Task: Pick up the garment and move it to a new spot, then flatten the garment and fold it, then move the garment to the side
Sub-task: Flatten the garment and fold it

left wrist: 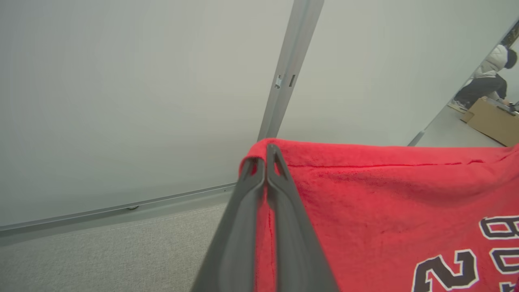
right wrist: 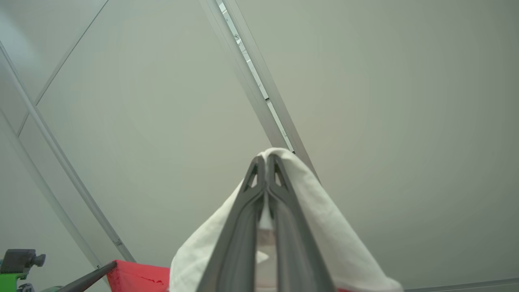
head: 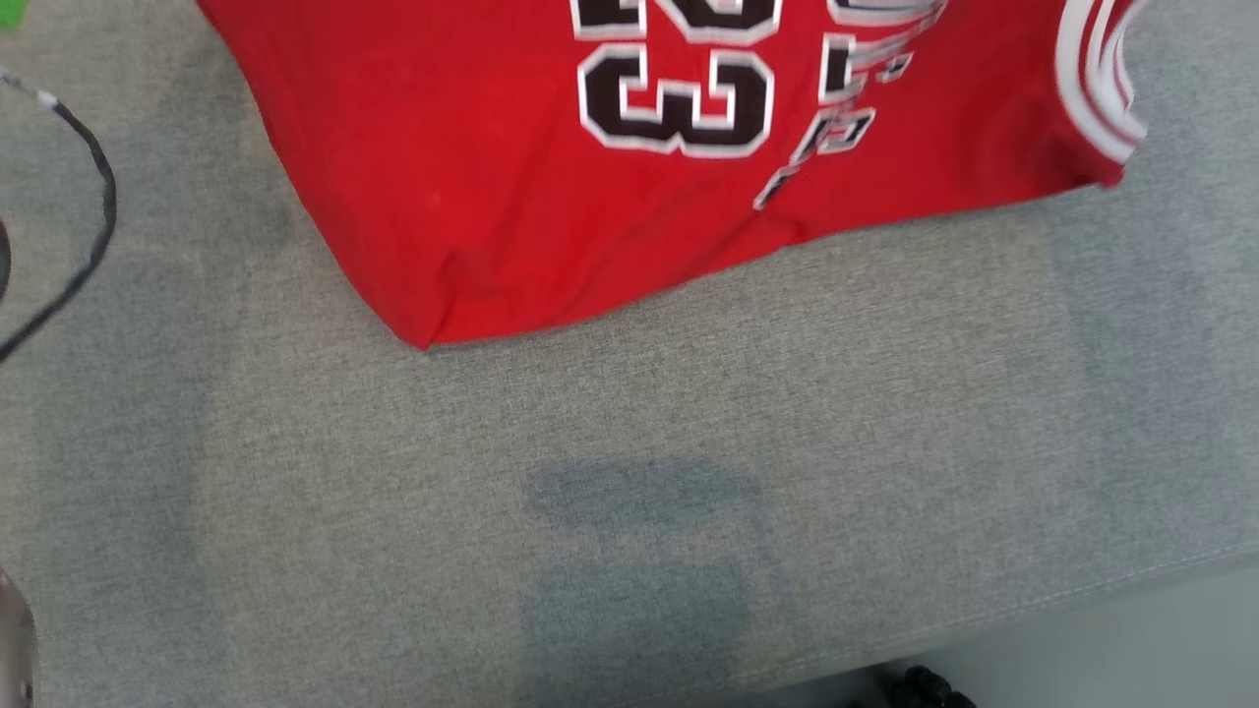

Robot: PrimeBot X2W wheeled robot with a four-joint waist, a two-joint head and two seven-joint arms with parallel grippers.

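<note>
The garment is a red jersey with black, white-edged numbers and white armhole trim. In the head view it hangs down from the top edge, and its lower corner rests on the grey fabric table. In the left wrist view my left gripper is shut on a red corner of the garment, which is held up in front of a pale wall. My right gripper is shut on the garment's white trim, which drapes over both fingers. Some red cloth shows at the bottom left of that view.
A black cable loops over the table's left side. The table's front edge runs along the lower right, with pale floor and a dark object beyond it. A person bends over a cardboard box far off. A green device stands low on the left.
</note>
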